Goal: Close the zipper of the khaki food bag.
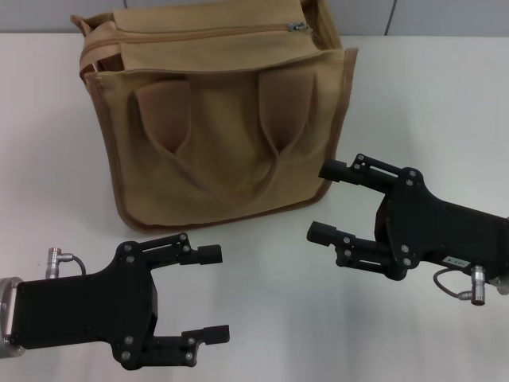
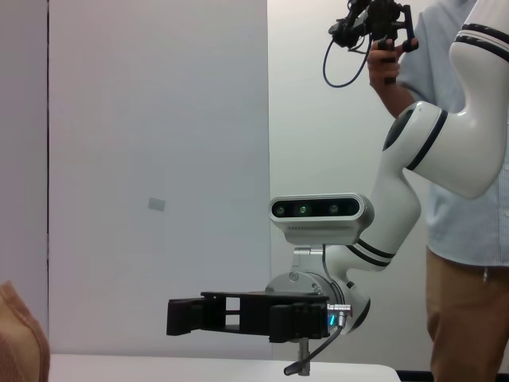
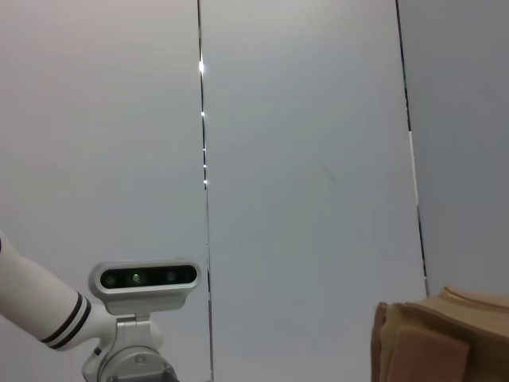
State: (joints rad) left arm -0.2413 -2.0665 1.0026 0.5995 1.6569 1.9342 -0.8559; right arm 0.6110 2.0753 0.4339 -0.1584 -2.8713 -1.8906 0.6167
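Observation:
The khaki food bag (image 1: 223, 135) stands upright at the back middle of the white table, with one looped handle hanging down its front face. The zipper (image 1: 199, 33) runs across its top panel, and the small silver pull (image 1: 298, 26) sits near the right end. My left gripper (image 1: 213, 294) is open and empty, low over the table in front of the bag's left corner. My right gripper (image 1: 322, 201) is open and empty, its fingers pointing at the bag's lower right corner without touching it. A bag corner shows in the left wrist view (image 2: 17, 338) and the right wrist view (image 3: 441, 342).
The white table (image 1: 262, 270) spreads out around the bag. The left wrist view shows my right gripper (image 2: 184, 316) side-on and a person (image 2: 465, 239) standing behind it, holding a hand-held device. Plain wall panels lie behind.

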